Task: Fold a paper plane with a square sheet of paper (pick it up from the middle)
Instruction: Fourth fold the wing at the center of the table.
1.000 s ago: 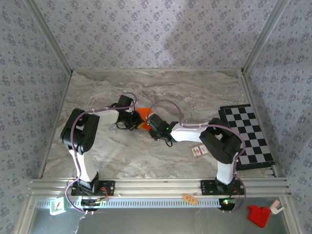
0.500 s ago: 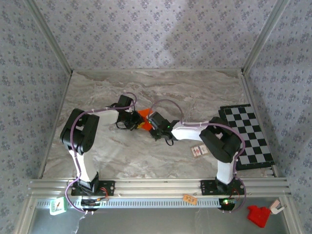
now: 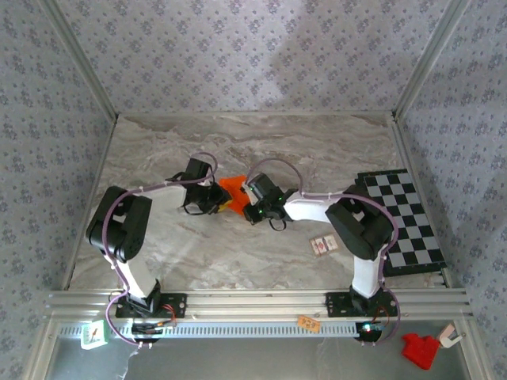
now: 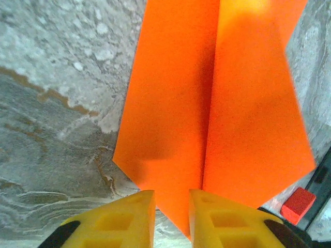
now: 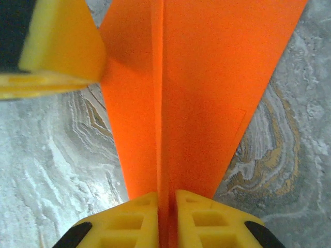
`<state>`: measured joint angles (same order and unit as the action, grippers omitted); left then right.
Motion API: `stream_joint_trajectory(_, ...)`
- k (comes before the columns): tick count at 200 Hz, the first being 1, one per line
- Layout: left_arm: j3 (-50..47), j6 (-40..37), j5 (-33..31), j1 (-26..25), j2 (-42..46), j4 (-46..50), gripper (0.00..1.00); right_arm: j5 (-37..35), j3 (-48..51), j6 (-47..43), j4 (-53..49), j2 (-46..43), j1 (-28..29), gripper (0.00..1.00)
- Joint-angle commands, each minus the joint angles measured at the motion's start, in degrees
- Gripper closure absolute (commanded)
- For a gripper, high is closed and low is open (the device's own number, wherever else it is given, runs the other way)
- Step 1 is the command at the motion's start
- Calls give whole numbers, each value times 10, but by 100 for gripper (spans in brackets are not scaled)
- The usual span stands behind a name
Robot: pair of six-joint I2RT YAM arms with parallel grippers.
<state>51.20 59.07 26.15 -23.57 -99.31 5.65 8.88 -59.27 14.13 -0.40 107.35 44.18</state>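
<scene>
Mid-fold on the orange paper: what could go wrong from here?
1. Only the right pincer grips the paper, on its crease; the left pincer is open at the paper's point, so the paper may pivot or slip.
2. Both pincers sit close together over the paper; they might collide.

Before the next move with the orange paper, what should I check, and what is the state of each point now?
1. Right end effector shut on the centre fold of the paper: ok.
2. Left end effector open: ok, its fingers stand apart with the fold line between them.
3. Paper resting on the table: ok.
4. Both halves folded equally: cannot tell.
5. Checkered board away from the paper: ok.
</scene>
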Motion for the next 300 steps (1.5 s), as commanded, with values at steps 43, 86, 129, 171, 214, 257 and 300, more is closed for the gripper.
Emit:
stream_joint_trajectory(43, -13, -7, 68, -2, -2, -122, 68, 161, 28, 37, 47, 29, -55, 84)
stream_joint_trajectory(86, -6, -35, 66, -8, -13, -122, 66, 212, 33, 45, 59, 40, -79, 84)
stream_joint_trajectory(129, 7, -56, 68, -15, -28, -109, 65, 228, 36, 49, 65, 42, -88, 84)
stream_joint_trajectory(171, 22, -65, 69, -19, -44, -103, 62, 233, 40, 51, 67, 43, -92, 83)
stream_joint_trajectory(214, 46, -79, 48, -28, -60, -50, 59, 231, 40, 53, 64, 44, -95, 83)
stream_joint_trajectory(257, 67, -95, 8, -37, -73, 25, 58, 229, 40, 63, 63, 44, -96, 81)
stream_joint_trajectory(300, 82, -101, -11, -41, -86, 63, 57, 236, 50, 92, 77, 34, -100, 77)
